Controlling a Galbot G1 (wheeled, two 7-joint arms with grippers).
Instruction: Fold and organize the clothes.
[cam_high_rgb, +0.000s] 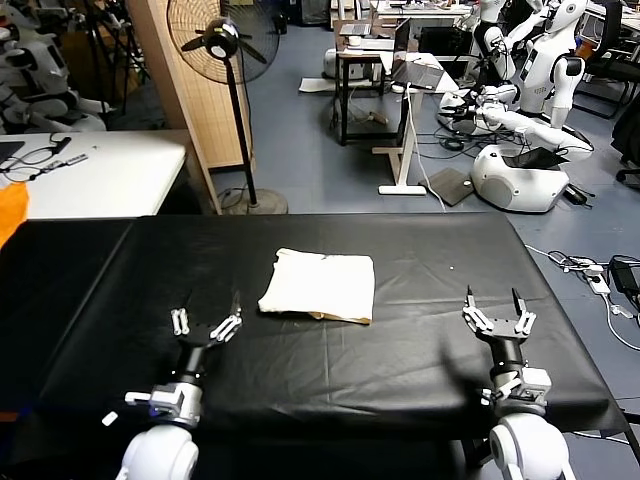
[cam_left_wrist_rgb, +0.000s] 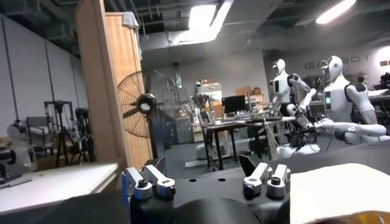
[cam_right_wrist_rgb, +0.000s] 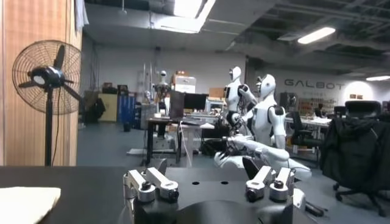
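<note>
I am looking down at the black table (cam_high_rgb: 420, 330), which is filling most of the head view, and the shirt (cam_high_rgb: 320, 285) is lying on it as a compact cream rectangle, a little beyond the middle and between my two arms. It is sitting roughly square, with one near corner (cam_high_rgb: 360, 319) showing a darker, doubled edge, so I am judging the folding to be largely done.

My left gripper (cam_high_rgb: 205, 323) is hovering over the near part of the table, just short of the shirt's left side, its jaws spread wide and holding nothing. My right gripper (cam_high_rgb: 498, 319) is hanging well apart from the shirt on the other side, also spread wide and empty. From the left wrist the shirt (cam_left_wrist_rgb: 338, 192) is showing close beside the fingers (cam_left_wrist_rgb: 268, 181); from the right wrist only its edge (cam_right_wrist_rgb: 27, 204) is peeking in.

What I am worrying about from here: the fabric is looking thin and soft, so a fingertip dragging across it could pull the layers apart and undo the fold. The left arm is the nearer risk. The table cover is wrinkling too, and pinching too deep could be catching that black cover along with the shirt. Sliding the bundle by one edge could be skewing it.
</note>
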